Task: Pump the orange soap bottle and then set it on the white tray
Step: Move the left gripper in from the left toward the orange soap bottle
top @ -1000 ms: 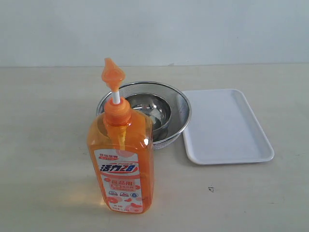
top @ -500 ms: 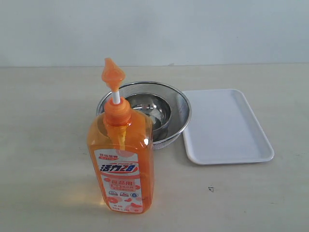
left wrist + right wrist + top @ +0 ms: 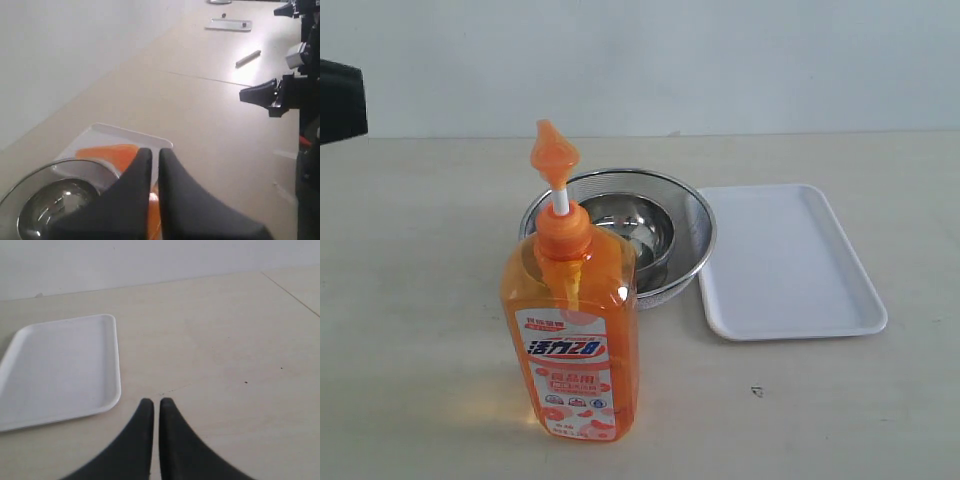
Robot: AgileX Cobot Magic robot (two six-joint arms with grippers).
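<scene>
The orange soap bottle [image 3: 570, 330] stands upright near the table's front, its pump head [image 3: 553, 152] raised on a white stem. The white tray [image 3: 785, 260] lies empty to its right, past the bowls. A dark part of my left arm [image 3: 340, 100] shows at the exterior view's upper left edge, far from the bottle. My left gripper [image 3: 155, 152] is shut on nothing, with the bottle [image 3: 110, 154] and the tray's rim [image 3: 135, 135] beyond its fingers. My right gripper [image 3: 153, 402] is shut and empty over bare table, beside the tray [image 3: 60, 365].
Two nested steel bowls [image 3: 700, 225] sit behind the bottle, touching the tray's left edge; they also show in the left wrist view [image 3: 30, 175]. My right arm [image 3: 285, 92] hangs off to the side there. A pale wall runs behind the table.
A dark part of my left arm has come into the exterior view at its upper left edge. The bottle, bowls and tray have not moved.
</scene>
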